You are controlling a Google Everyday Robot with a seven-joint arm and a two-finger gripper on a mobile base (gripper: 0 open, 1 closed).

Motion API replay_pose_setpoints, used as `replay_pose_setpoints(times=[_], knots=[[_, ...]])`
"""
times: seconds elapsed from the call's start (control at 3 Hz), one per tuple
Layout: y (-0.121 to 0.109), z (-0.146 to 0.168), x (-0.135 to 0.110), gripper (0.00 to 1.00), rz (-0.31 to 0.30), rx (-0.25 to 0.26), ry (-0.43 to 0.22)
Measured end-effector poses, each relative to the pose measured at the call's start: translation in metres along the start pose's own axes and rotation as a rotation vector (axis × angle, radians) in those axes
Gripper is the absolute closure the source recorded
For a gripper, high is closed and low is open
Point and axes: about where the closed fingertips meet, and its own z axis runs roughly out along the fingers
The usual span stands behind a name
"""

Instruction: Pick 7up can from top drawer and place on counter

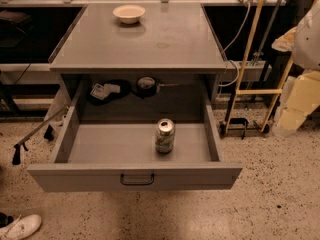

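Note:
The 7up can (pixel 165 135) stands upright in the open top drawer (pixel 100 146), right of the middle and close to the front panel. It has a silver top and pale sides with dark marks. The drawer is pulled out fully; its front panel carries a small dark bar handle (pixel 137 179). The counter (pixel 165 44) is the flat grey top of the cabinet, behind and above the drawer. My open right gripper shows at the right edge, well away from the can.
A shallow cream bowl (pixel 129 13) sits at the back of the counter. Dark items (pixel 146 85) lie in the recess behind the drawer. A yellow hand truck (pixel 250 84) and cables stand to the right. A white shoe (pixel 20 227) is at the lower left.

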Motion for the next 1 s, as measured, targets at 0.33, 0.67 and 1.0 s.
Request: replay_pose_setpoints(times=[0.33, 0.67, 1.0], knots=[[0.000, 0.000, 0.000, 0.00, 0.000, 0.000, 0.000], [-0.013, 0.023, -0.006, 0.00, -0.012, -0.015, -0.018], [-0.037, 0.074, -0.028, 0.00, -0.044, -0.057, -0.049]])
